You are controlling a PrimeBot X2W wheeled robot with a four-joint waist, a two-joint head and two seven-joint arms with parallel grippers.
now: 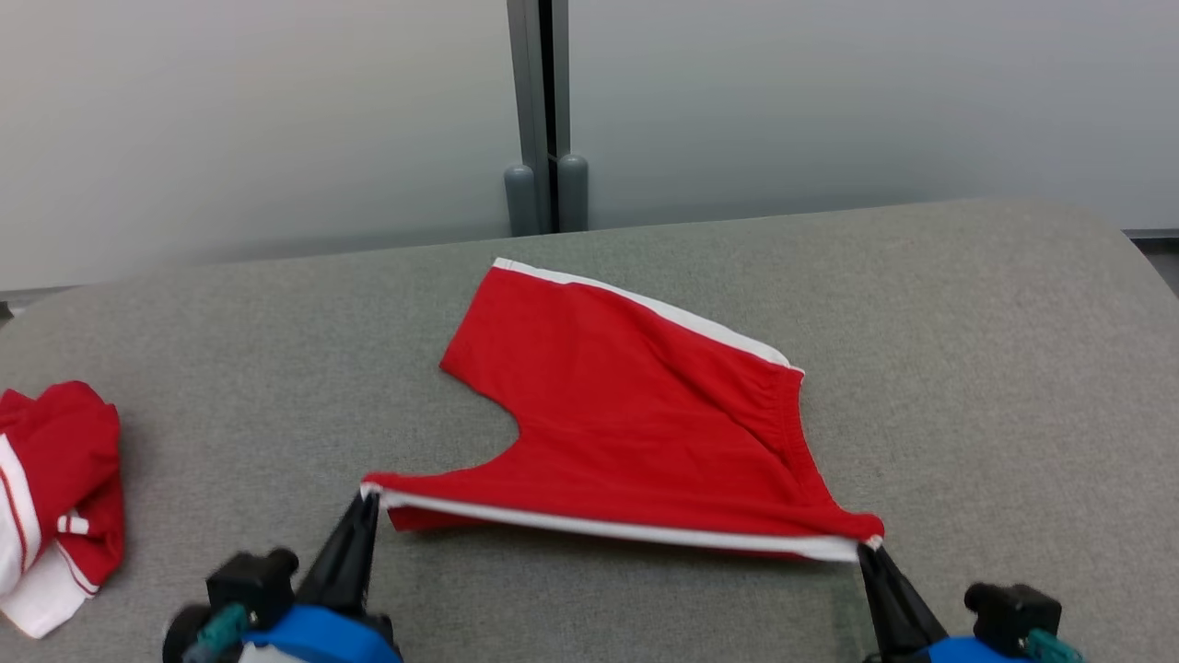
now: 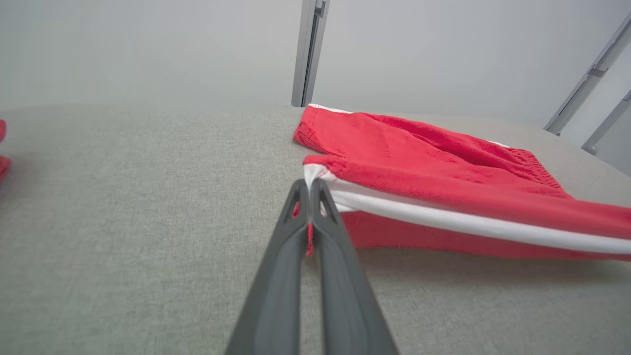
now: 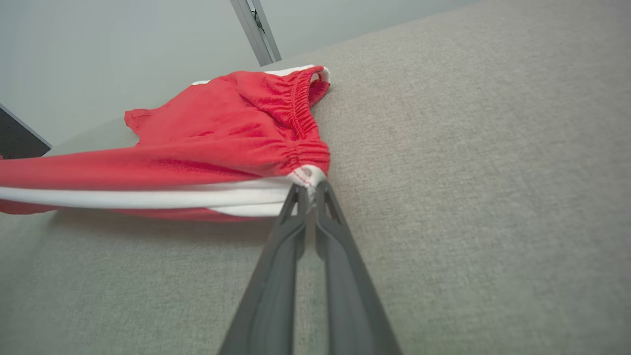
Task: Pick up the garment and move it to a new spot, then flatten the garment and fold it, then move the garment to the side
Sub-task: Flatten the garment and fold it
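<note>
Grey bench (image 1: 967, 368). We judge the red shorts (image 1: 626, 424) light, limp (near edge stretched between grips); left fingers (image 1: 350, 548) clench the hem corner, right fingers (image 1: 889, 589) the waistband corner.

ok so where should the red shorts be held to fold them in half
Likely the two ends of the near white-striped edge of the red shorts: leg-hem corner and waistband corner, approached from the robot's side, fingers low over the table. That long straight edge faces the robot. The left gripper and right gripper are shut on those corners.
</note>
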